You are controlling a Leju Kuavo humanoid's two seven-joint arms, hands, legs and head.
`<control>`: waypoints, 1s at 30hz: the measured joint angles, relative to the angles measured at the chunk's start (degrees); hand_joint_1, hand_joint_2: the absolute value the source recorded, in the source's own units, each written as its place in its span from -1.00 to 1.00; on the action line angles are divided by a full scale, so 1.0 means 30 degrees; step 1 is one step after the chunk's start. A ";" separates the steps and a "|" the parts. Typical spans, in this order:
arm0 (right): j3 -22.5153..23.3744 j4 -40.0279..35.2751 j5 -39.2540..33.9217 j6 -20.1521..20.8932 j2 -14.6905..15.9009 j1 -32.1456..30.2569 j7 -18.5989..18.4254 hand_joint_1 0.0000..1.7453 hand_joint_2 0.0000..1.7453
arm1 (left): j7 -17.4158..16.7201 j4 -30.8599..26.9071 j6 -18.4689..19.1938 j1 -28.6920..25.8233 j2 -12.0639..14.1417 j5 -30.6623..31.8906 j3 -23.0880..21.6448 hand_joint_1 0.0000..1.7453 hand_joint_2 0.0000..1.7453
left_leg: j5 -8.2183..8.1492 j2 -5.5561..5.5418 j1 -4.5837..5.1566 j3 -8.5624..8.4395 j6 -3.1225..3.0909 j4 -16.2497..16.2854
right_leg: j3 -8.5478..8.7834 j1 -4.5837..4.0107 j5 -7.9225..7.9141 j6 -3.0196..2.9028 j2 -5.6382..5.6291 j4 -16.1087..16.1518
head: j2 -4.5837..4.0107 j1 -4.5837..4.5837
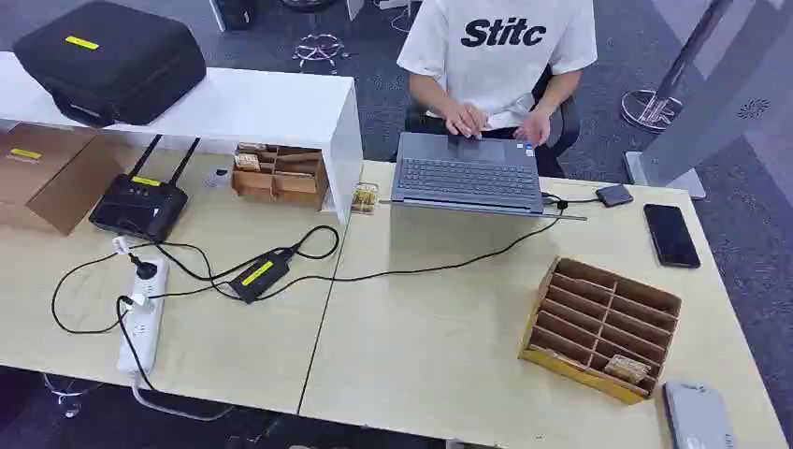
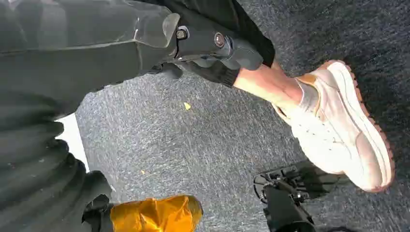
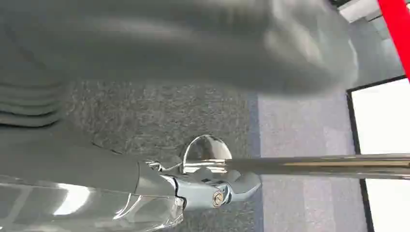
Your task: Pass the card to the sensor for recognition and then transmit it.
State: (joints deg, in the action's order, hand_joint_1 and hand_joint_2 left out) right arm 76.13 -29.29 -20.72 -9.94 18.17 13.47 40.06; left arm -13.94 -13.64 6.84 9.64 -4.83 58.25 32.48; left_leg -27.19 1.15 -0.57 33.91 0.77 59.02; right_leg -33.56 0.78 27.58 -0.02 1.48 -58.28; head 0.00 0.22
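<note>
Both my hands hang over grey carpet, left hand [image 2: 208, 48] and right hand [image 3: 212, 191] empty, fingers spread open. Tan cards [image 1: 628, 368], probably, lie in the slatted wooden rack [image 1: 598, 327] near the table's [image 1: 439, 346] right front corner.

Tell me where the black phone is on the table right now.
In the head view the black phone lies flat near the table's far right edge, right of the laptop and beyond the slotted wooden rack.

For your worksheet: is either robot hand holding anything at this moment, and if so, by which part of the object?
Nothing is held. The left hand and the right hand hang over the carpet with nothing between their fingers.
</note>
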 joint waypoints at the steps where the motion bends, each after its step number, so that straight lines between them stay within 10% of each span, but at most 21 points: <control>1: 0.0058 -0.0078 0.0187 0.0182 -0.0036 0.0017 -0.0057 -1.00 -1.00 | -0.0037 0.0000 -0.0074 0.0003 -0.0007 -0.0044 0.0000 -1.00 1.00 | 0.0000 -0.0001 -0.0006 0.0003 0.0000 -0.0001 | 0.0006 -0.0006 0.0000 0.0000 -0.0001 -0.0001 | 0.0000 -0.0015; 7: -0.1117 -0.6479 -0.0249 -0.2355 -0.4023 -0.0450 -0.3002 -1.00 -1.00 | -0.0255 0.0000 -0.0503 -0.0005 -0.0109 -0.0321 0.0000 -1.00 1.00 | 0.0004 -0.0001 -0.0011 -0.0016 0.0006 -0.0009 | -0.0011 0.0003 0.0011 -0.0012 0.0016 -0.0046 | 0.0000 0.0059; 13: -0.2289 -0.3678 -0.0263 -0.3070 -0.3228 0.0354 -0.1304 -1.00 -1.00 | -0.0314 0.0000 -0.0510 -0.0014 -0.0168 -0.0372 0.0000 -1.00 1.00 | 0.0008 0.0004 -0.0011 -0.0018 0.0012 -0.0008 | 0.0005 -0.0011 0.0015 -0.0026 0.0015 -0.0036 | 0.0000 0.0036; 30: -0.4227 -0.0211 0.0393 -0.6362 -0.3688 0.0121 -0.1829 -1.00 -1.00 | -0.0408 0.0000 -0.0707 -0.0172 -0.0160 -0.0692 0.0007 -1.00 1.00 | 0.0007 -0.0002 -0.0016 -0.0016 0.0013 -0.0007 | -0.0005 -0.0016 0.0020 -0.0029 0.0014 -0.0040 | 0.0000 0.0044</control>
State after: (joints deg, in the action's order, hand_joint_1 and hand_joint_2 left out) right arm 63.45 -29.92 -19.54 -29.03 7.10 13.84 34.58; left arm -15.17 -13.64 4.72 9.12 -5.31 56.17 32.50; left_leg -27.17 1.15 -0.61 33.86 0.81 59.00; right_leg -33.58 0.73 27.64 -0.11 1.52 -58.40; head 0.00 0.35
